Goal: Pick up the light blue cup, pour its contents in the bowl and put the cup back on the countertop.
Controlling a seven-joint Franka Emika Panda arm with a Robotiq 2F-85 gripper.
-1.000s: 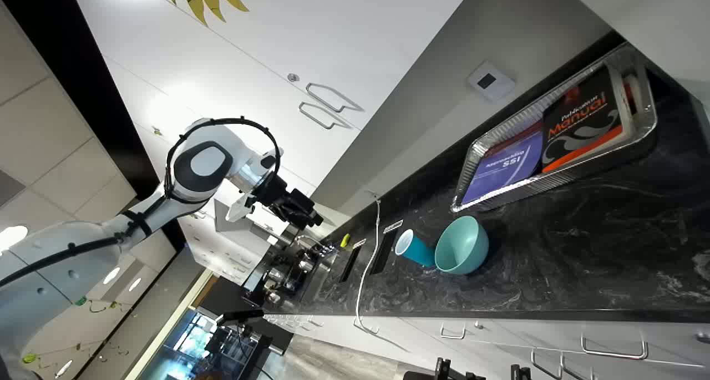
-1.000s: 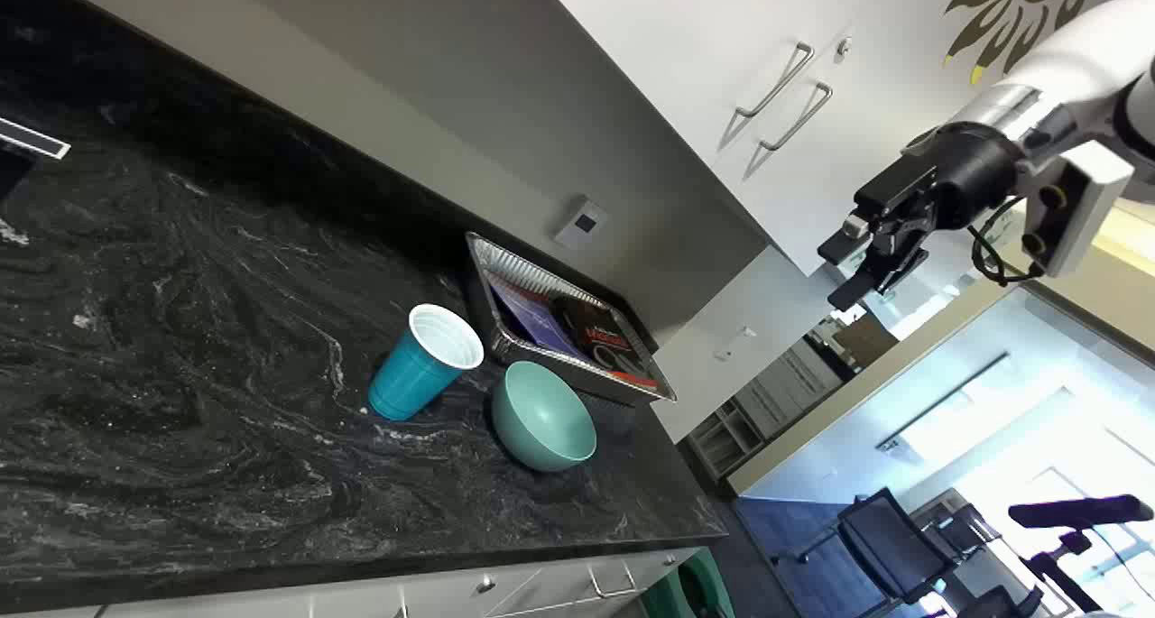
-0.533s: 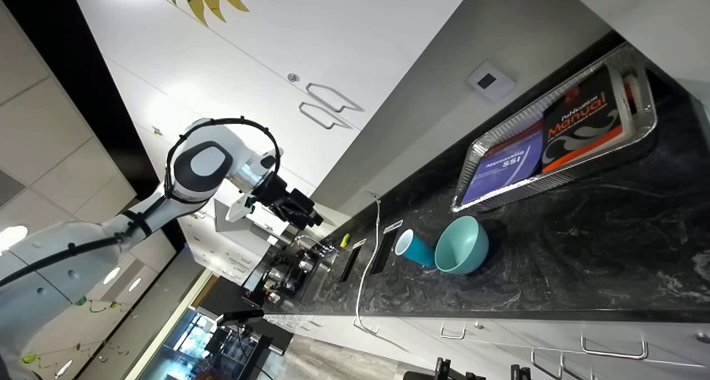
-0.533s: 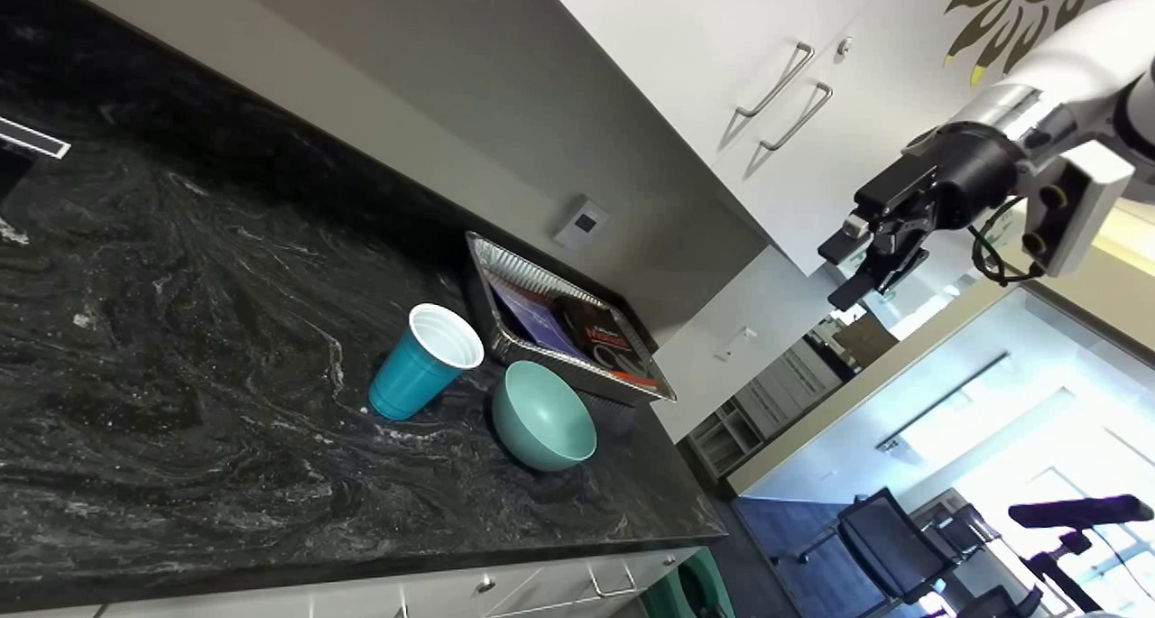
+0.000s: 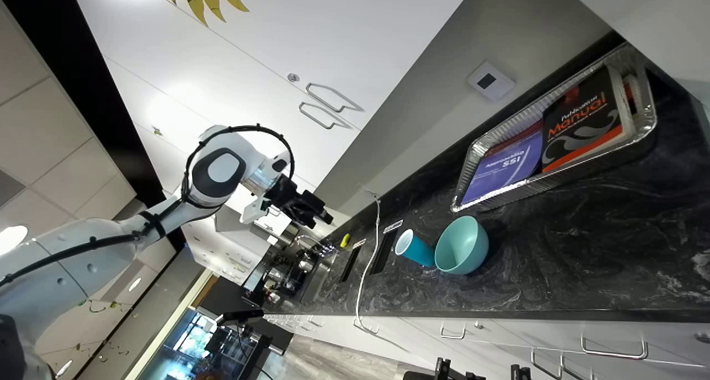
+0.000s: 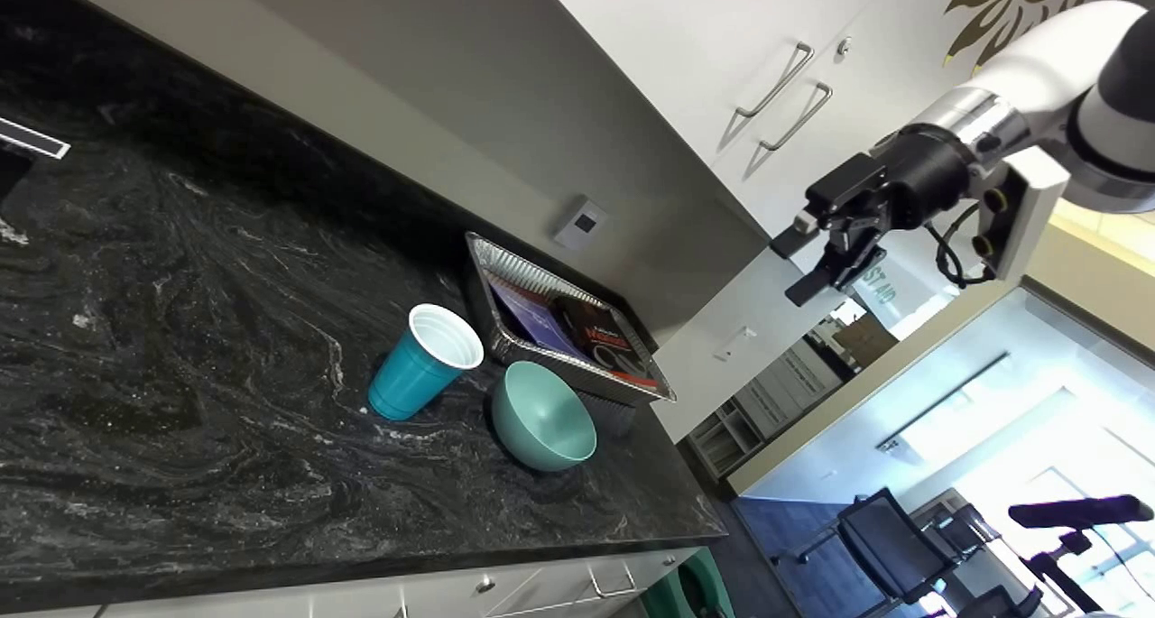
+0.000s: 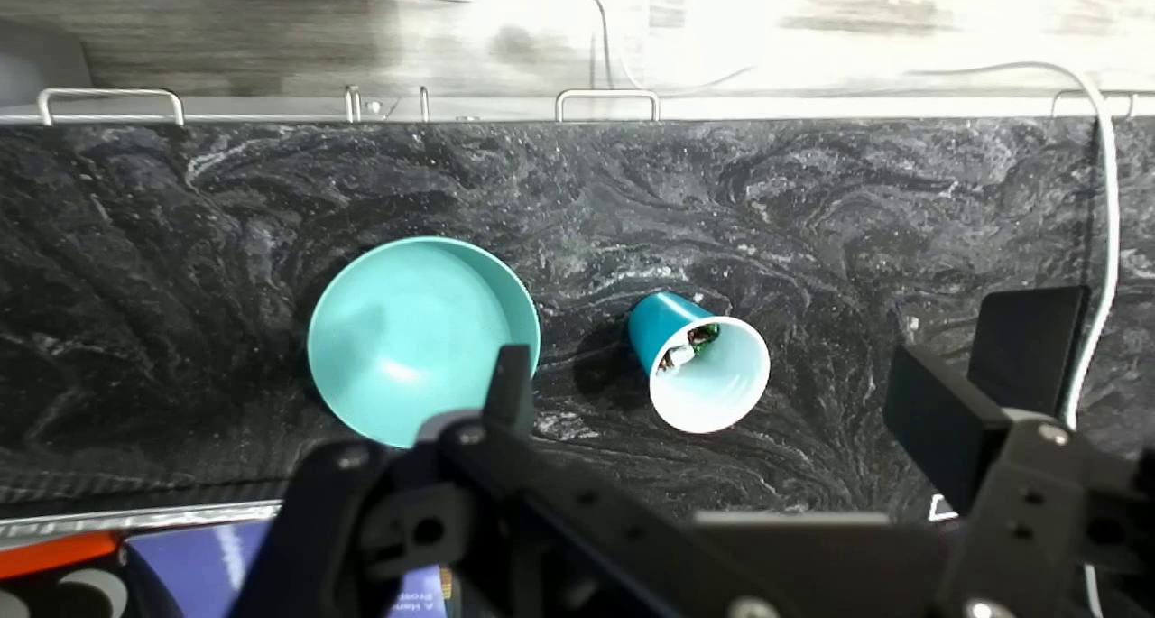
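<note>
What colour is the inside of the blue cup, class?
White; the cup shows its inside best in the wrist view.

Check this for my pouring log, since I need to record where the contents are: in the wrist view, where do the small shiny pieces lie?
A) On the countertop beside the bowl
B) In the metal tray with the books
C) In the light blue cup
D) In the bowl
C: the wrist view looks into the light blue cup and shows the small shiny pieces inside it.

My wrist view looks down on the black marbled stone countertop (image 7: 866,203); both tilted exterior views, farther back, share it, facing across its front edge.
</note>
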